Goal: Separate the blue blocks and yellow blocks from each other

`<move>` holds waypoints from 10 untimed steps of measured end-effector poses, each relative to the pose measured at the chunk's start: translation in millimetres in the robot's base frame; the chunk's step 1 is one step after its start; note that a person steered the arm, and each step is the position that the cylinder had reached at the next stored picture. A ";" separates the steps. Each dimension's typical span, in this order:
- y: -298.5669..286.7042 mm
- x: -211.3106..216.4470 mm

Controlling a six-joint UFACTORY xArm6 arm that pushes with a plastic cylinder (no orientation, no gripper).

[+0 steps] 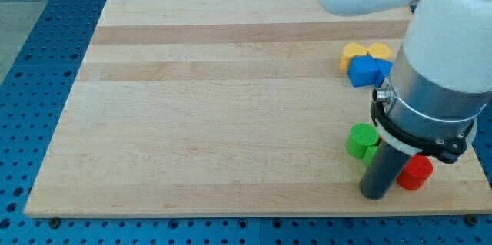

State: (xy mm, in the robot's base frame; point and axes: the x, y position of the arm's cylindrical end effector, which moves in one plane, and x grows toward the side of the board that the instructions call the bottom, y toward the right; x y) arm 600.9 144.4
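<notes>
The bench (231,107) is a pale wooden board with lengthwise grain stripes, lying on a blue perforated metal base (46,61). The white and grey arm (438,68) enters from the view's top right.

Near the view's right edge, two yellow blocks, the heart-shaped left yellow block (353,51) and the hexagonal right yellow block (379,51), sit touching each other. Just below them a blue cube-like block (361,71) touches both; a second blue block (385,68) beside it is partly hidden by the arm. None shows a clear long axis.

The tool is a bare dark rod with no jaws; its tip (374,194) rests near the view's bottom right, between a green cylinder block (360,139) and a red cylinder block (416,172), well below the blue-and-yellow cluster.
</notes>
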 end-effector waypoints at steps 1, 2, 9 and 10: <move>0.0 0.0; -6.7 0.0; -141.8 -89.9; -140.0 -140.5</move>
State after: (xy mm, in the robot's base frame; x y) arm 460.4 4.5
